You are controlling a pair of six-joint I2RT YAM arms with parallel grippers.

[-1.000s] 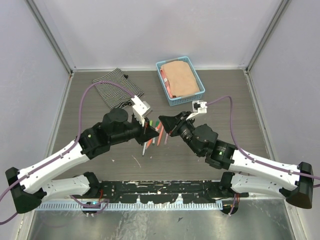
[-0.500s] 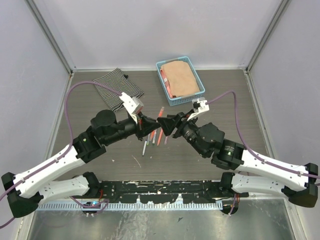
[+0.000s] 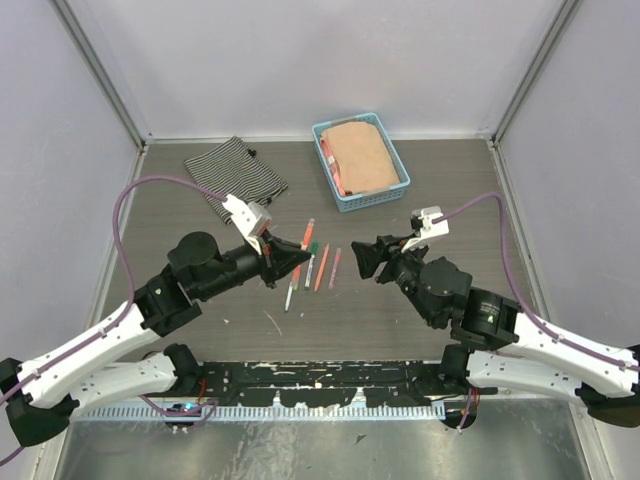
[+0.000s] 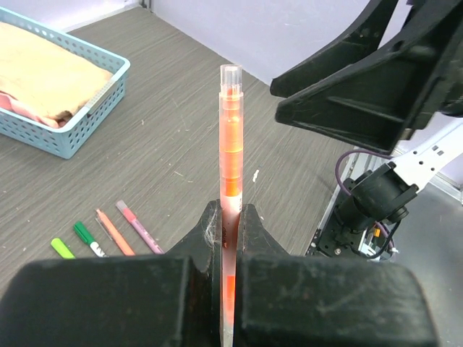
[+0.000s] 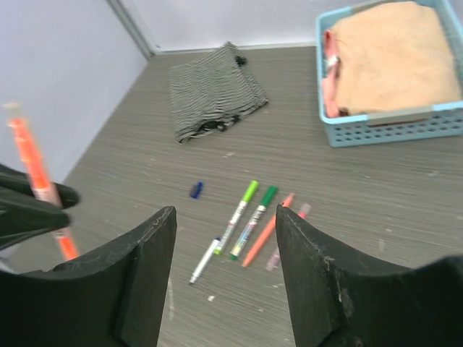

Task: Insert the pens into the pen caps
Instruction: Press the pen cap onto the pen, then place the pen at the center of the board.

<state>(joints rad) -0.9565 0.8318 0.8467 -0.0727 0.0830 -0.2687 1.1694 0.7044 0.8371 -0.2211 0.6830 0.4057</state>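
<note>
The right gripper [image 3: 366, 256] is backing away from the left gripper [image 4: 230, 217], its jaws now spread and empty. The left one is staying clamped on the orange pen [image 4: 230, 144], which is standing upright above the table [image 3: 450, 190] and seemingly capped. The blue basket [image 3: 372, 198] is holding folded tan cloth [image 3: 362, 150].

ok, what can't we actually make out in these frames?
- Left wrist: the orange pen, lower end hidden between the fingers of the left gripper.
- Right wrist: that pen is blurred at the left edge; the basket is cut off by the top and right edges.
- Top external: whatever lies under the tan cloth in the basket; the blue cap cannot be found there.
</note>
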